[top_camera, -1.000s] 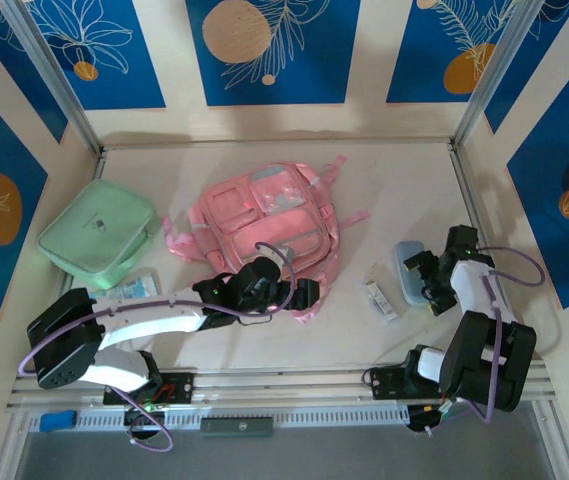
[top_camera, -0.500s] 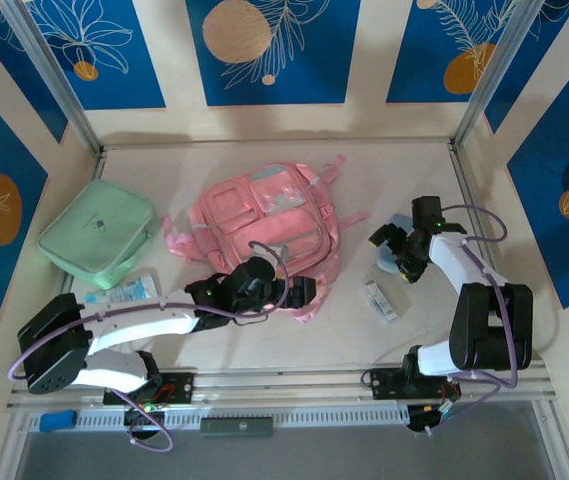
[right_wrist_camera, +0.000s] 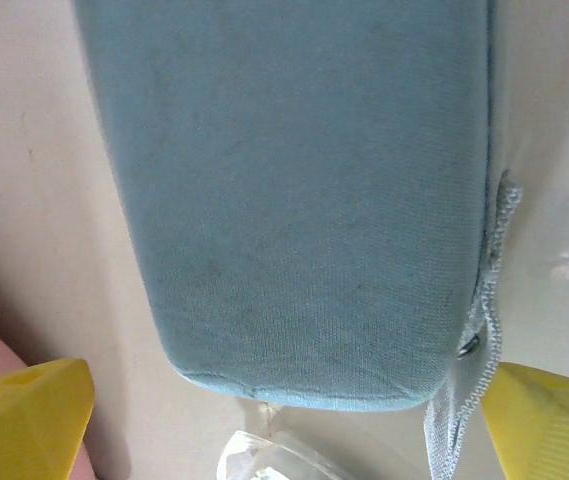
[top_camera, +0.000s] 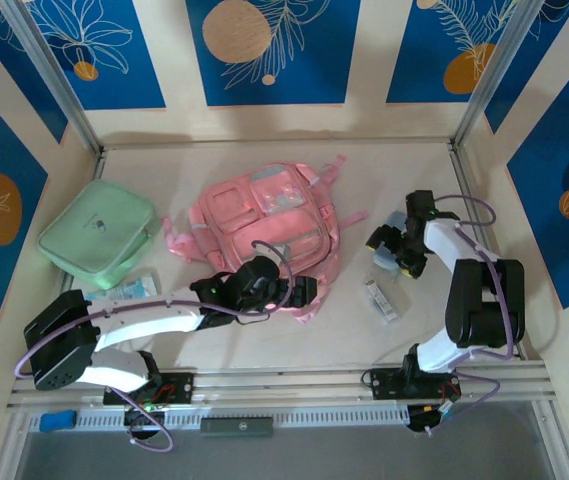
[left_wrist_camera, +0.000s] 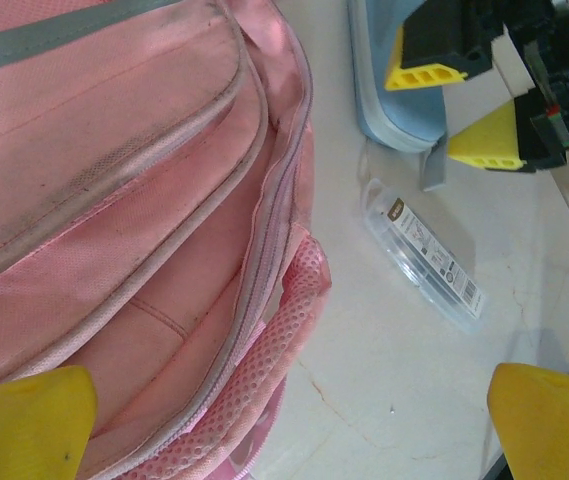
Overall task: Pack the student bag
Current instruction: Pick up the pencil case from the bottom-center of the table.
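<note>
The large pink fabric backpack (top_camera: 264, 222) lies flat at the middle of the pale table (top_camera: 414, 180), and what is to go into it next appears to be the soft light-blue fabric case (right_wrist_camera: 294, 200) lying just beside its right-hand edge. The right gripper (top_camera: 394, 250) hangs directly over that case with its yellow fingertips (right_wrist_camera: 26, 412) spread wide and nothing between them. In the right wrist view the rounded end of the case sits between the two tips, and its long axis runs straight away from the fingers. The jaws therefore straddle the short width, which looks like the way to close on it. From this gripper the backpack lies to the arm's own left, near enough that a pink corner shows at the edge of the wrist view, so the carry would be a short sideways one. A clear plastic pen pack (left_wrist_camera: 424, 255) lies just past the near end of the case and could get caught in a low grasp. The left gripper (left_wrist_camera: 289, 420), also wide open and empty, sits at the backpack's near edge beside the grey zip line (left_wrist_camera: 264, 250), nearer to the bag's mouth than the right arm. Whether that zip is parted cannot be told. A flat mint-green zip case (top_camera: 99, 232) rests well apart on the far left.
</note>
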Controlling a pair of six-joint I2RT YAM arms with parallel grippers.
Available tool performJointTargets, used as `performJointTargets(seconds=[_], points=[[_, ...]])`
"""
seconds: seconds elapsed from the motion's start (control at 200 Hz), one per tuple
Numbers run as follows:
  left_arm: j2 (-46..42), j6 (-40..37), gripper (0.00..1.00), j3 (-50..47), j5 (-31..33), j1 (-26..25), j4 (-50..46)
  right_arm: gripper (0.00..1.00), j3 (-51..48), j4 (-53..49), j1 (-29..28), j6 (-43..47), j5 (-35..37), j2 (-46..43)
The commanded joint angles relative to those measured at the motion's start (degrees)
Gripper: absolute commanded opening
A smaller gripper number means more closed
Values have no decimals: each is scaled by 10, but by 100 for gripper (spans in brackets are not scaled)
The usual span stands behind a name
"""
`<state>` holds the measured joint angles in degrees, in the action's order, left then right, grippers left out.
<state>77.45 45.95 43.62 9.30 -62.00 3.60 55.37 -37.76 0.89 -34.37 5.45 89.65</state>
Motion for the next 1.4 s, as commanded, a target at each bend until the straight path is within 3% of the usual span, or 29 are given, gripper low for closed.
performJointTargets(seconds=[0.0,0.135,0.64,0.93,1.125,1.25,1.396], points=[[1,-13,100,18,8,5,-11,99,49,-44,-19,10,82,37],[-8,-16,99,18,14,6,-30,99,83,-74,-29,7,123,66],[-30,-19,99,5,24,21,-56,100,129,-48,-34,16,72,154],[-41,-21,99,-2,24,29,-58,83,120,-34,-33,21,42,131],[-54,-23,99,-3,29,30,-71,78,119,-42,-33,29,44,112],[-70,-61,99,5,39,39,-95,78,106,-42,-41,34,33,71],[-73,-182,99,51,62,57,-173,77,88,-58,-54,26,11,14]])
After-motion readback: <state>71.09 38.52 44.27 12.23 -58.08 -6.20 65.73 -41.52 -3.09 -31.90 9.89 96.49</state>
